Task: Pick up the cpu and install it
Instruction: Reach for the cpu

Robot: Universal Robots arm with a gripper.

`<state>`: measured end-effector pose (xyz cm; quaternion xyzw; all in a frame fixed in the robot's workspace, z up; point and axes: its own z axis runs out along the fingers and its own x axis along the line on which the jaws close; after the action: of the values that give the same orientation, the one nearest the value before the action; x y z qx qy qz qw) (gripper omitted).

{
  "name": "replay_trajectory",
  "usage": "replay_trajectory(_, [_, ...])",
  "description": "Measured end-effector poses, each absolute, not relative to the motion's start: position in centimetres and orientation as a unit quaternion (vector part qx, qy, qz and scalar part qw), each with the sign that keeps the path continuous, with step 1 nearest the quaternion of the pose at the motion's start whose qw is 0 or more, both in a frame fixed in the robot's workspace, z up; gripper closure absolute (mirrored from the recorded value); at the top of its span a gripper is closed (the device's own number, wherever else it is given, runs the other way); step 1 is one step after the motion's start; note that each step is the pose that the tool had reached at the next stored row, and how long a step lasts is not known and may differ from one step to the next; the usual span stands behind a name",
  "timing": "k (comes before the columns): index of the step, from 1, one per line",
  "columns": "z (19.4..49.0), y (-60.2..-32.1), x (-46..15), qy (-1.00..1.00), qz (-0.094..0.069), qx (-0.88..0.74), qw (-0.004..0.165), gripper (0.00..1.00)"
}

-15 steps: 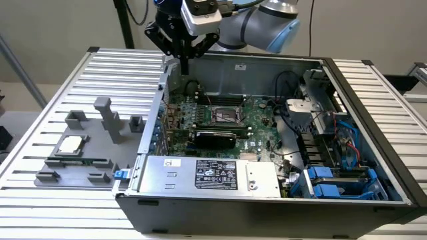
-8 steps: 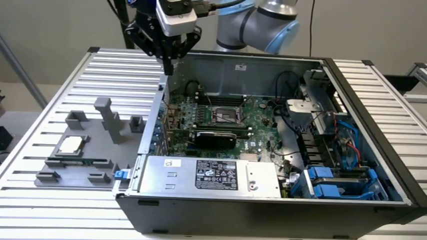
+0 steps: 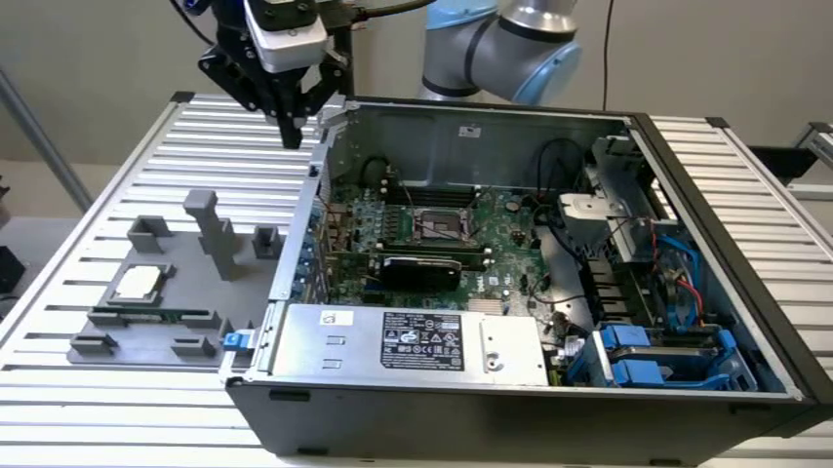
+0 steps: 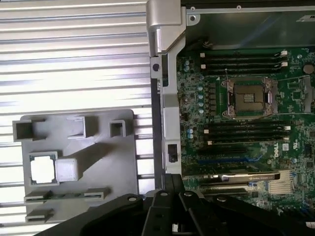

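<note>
The cpu (image 3: 139,283), a small square chip with a silver top, lies flat in a pocket of the grey fixture plate (image 3: 170,336) on the slatted table, at the exterior view's left. The wrist view has the cpu (image 4: 43,168) on the same fixture plate (image 4: 98,157). My gripper (image 3: 289,125) hangs high above the table behind the fixture, beside the computer case's back left corner. Its black fingers are shut with nothing held. The motherboard's empty cpu socket (image 3: 443,226) lies open inside the case, and the socket (image 4: 250,97) also appears in the wrist view.
The open computer case (image 3: 729,244) fills the exterior view's right, with a silver power supply (image 3: 404,341) at its front and blue drive bays (image 3: 651,361). A green memory stick (image 3: 150,315) and upright grey posts (image 3: 209,229) stand on the fixture.
</note>
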<state>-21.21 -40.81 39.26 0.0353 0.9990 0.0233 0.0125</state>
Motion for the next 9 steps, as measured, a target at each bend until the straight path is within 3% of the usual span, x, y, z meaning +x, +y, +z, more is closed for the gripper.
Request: replay_trajectory(9, [39.2, -41.5, -25.3, 0.999, 0.022, 0.035, 0.013, 0.89])
